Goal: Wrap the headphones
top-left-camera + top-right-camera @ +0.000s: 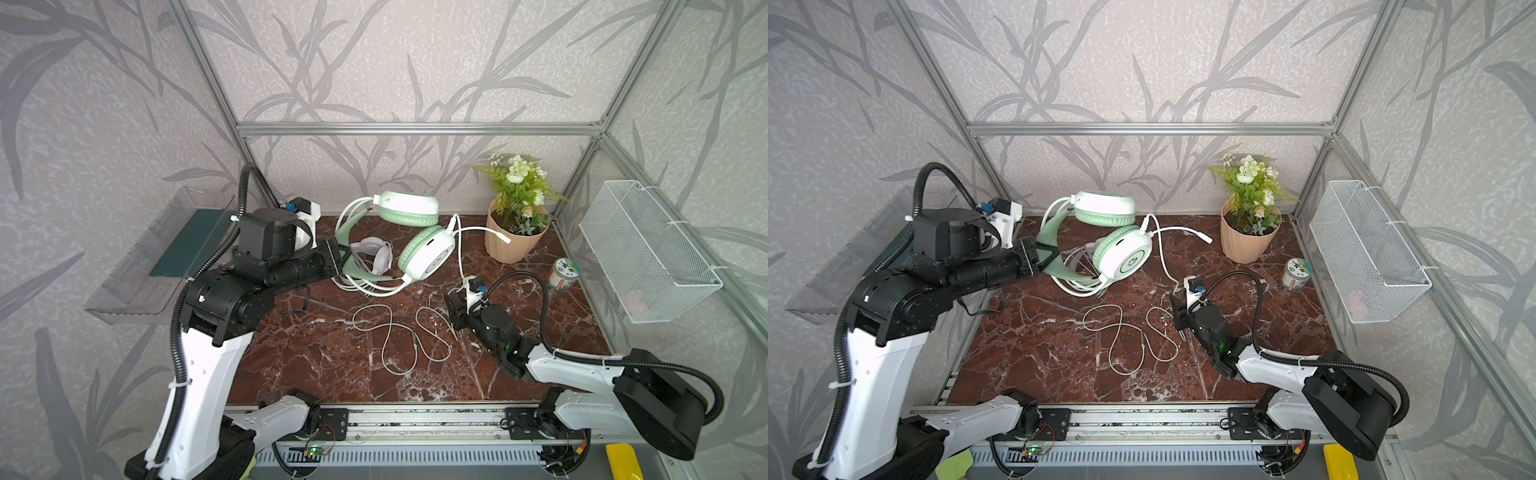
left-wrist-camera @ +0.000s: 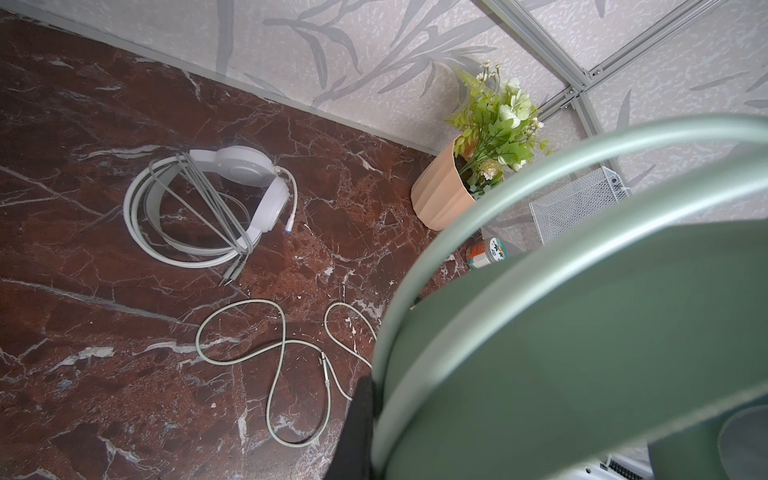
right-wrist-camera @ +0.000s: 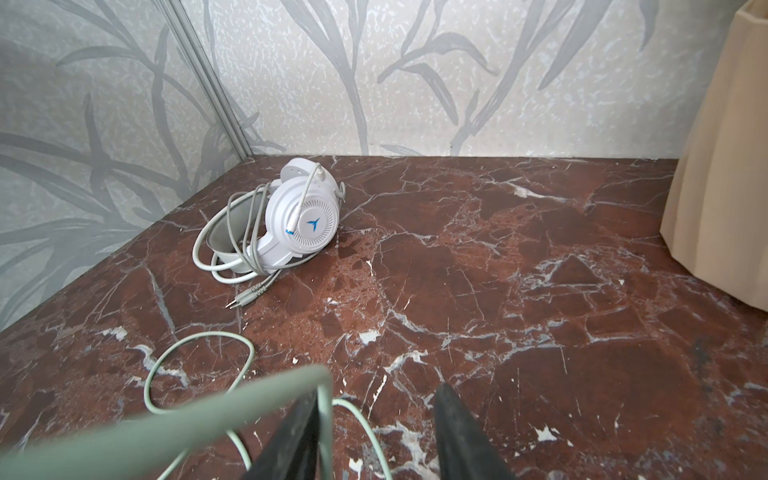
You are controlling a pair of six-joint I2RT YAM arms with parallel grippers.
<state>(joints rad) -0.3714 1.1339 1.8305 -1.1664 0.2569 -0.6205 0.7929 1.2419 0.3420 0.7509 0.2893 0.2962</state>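
The mint green headphones (image 1: 428, 253) hang tilted above the marble table, and my left gripper (image 1: 340, 253) is shut on their headband (image 2: 582, 332); one black finger (image 2: 359, 419) presses against the band. Their thin pale cable (image 1: 459, 253) drops from the lower earcup to my right gripper (image 3: 376, 392), then loops loosely over the table (image 1: 390, 332). The right jaws stand apart around the cable, which lies against one finger (image 3: 303, 419). The white headphones (image 3: 307, 220) lie on the table behind, with their cable wound round them.
A peach pot of flowers (image 1: 515, 237) stands at the back right, with a small tin (image 1: 563, 272) beside it. A white wire basket (image 1: 648, 249) hangs on the right wall. A clear shelf tray (image 1: 166, 253) juts from the left wall.
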